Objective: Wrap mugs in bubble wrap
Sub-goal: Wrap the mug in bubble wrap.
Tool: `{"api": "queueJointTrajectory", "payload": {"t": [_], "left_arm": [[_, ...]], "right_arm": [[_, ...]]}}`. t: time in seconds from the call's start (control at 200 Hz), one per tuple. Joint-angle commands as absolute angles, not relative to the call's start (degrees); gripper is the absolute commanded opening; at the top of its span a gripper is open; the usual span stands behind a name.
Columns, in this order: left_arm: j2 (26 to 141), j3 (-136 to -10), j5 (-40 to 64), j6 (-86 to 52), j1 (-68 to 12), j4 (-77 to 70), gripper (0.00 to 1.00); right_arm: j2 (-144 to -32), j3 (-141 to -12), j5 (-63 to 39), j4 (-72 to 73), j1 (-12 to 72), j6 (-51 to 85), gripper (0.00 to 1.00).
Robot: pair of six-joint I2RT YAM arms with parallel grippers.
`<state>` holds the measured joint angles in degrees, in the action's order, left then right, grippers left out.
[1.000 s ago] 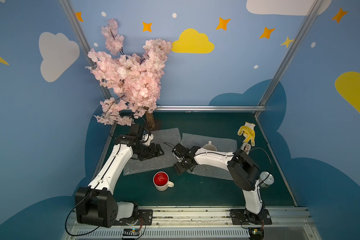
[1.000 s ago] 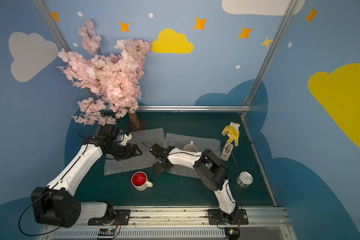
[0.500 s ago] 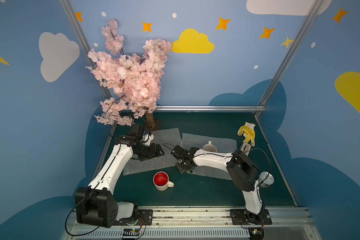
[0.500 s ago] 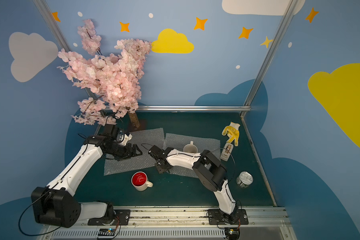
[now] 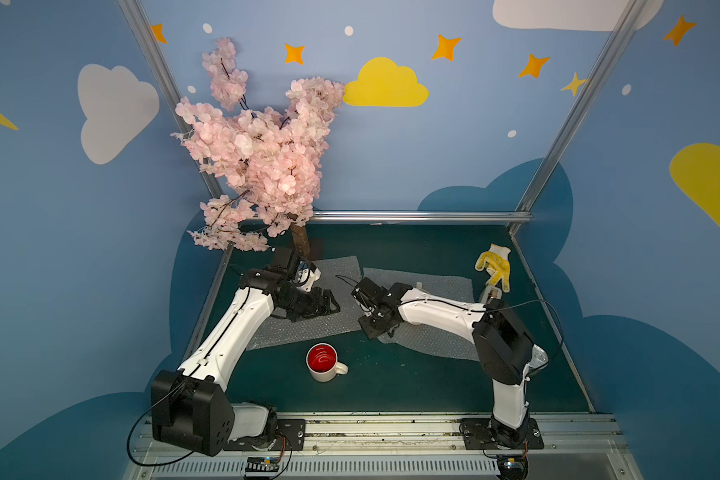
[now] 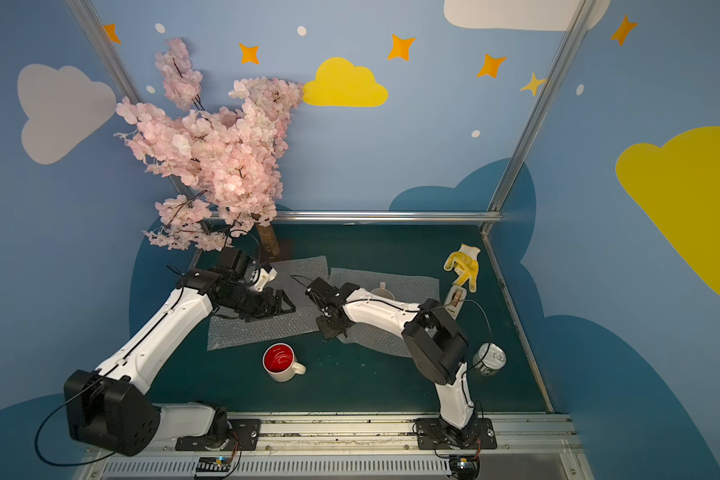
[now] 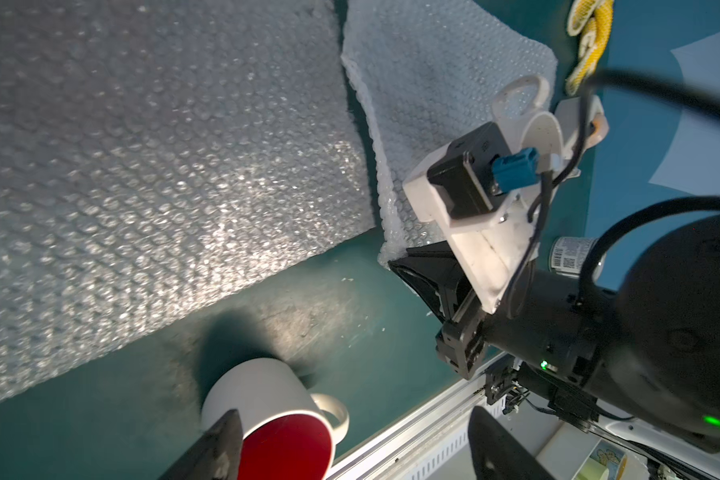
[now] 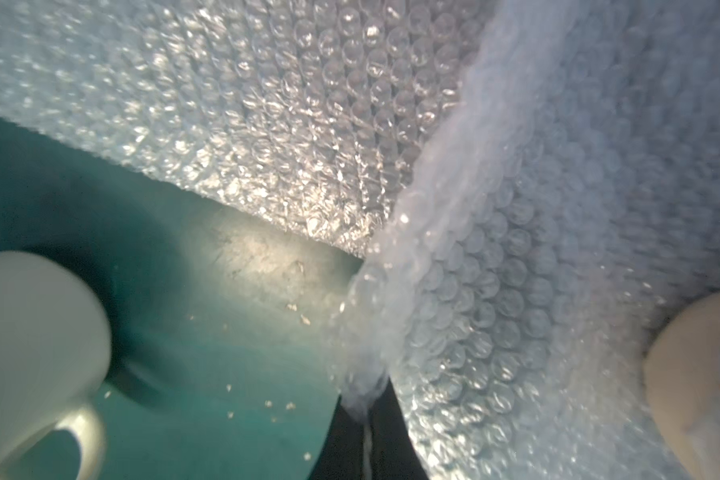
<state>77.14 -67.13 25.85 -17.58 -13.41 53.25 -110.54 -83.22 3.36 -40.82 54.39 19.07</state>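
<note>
Two sheets of bubble wrap flat on the green bench (image 5: 412, 386), side by side at mid-frame in both top views: left sheet (image 5: 304, 328) under the left arm, right sheet (image 5: 441, 286) under the right arm, their inner edges just touching or overlapping near the middle. Right gripper (image 5: 371, 328) down at the near left corner of the right sheet, jaws clenched on that corner; in the right wrist view, film (image 8: 366, 390) pinched and drawn up into a ridge between the dark jaw tips. Left gripper (image 5: 329, 305) hovering well above the left sheet, jaws released and holding nothing; wide apart at the lower edge of the left wrist view. Red-lined mug (image 5: 323, 361) upright on bare bench below the sheets at lower centre, handle pointing right, clear of both sheets. Cream mug (image 6: 382, 291) on the right sheet, mostly hidden behind the right arm. Yellow glove (image 5: 494, 264) at the right rear, metal can (image 6: 489, 359) at the right edge, pink blossom tree (image 5: 262, 158) at the upper left.
</note>
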Motion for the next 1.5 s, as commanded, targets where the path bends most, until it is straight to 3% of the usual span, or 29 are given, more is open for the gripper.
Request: {"api": "queueJointTrajectory", "payload": {"t": [0.0,0.496,1.497], "left_arm": [[78.8,-68.9,28.2,-20.5,-15.2,50.2,0.84],[90.0,-76.7,29.6,-27.8,-24.7,42.2,0.82],[103.7,-86.0,30.0,-32.0,-33.7,38.9,0.80]], "right_arm": [[-105.6,-84.7,-0.1,-45.3,51.8,16.2,0.00],[-96.9,-78.8,-1.4,-45.2,40.8,12.7,0.00],[-91.6,-73.3,-0.1,-43.4,31.8,13.5,0.00]]}}
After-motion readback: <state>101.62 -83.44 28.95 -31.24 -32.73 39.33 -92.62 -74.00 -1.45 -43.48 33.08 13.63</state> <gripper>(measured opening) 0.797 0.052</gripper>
